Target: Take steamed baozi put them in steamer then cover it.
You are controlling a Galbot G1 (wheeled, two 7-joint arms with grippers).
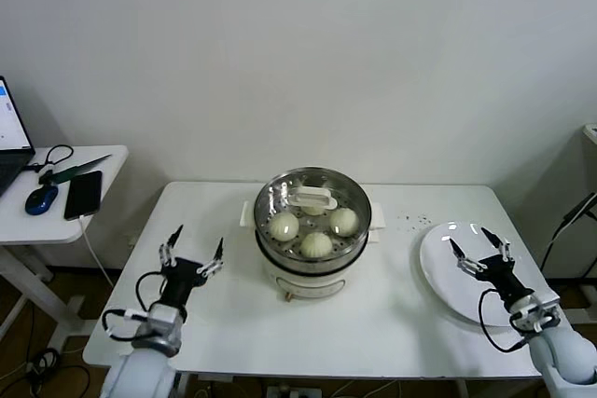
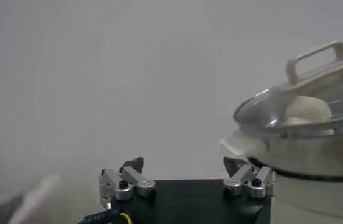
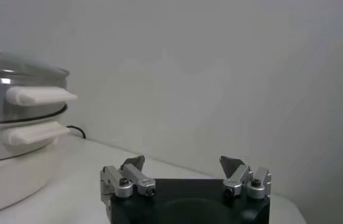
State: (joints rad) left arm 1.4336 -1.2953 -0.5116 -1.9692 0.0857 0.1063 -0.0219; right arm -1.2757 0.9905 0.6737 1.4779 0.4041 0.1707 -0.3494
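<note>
The steamer (image 1: 312, 267) stands mid-table on its white base, with the glass cover (image 1: 312, 200) resting on top, white bar handle up. Through the glass three baozi show clearly: one (image 1: 284, 226), another (image 1: 316, 244) and a third (image 1: 344, 221); a further one behind the handle is mostly hidden. My left gripper (image 1: 197, 251) hovers open and empty over the table, left of the steamer (image 2: 317, 152). My right gripper (image 1: 479, 250) is open and empty above the white plate. The right wrist view shows the steamer (image 3: 13, 122) and its side handles.
A flat white plate (image 1: 448, 272) lies at the table's right, bare of buns. A side desk at far left holds a phone (image 1: 83, 195), a mouse (image 1: 41, 199), a laptop corner and cables. A white wall stands close behind the table.
</note>
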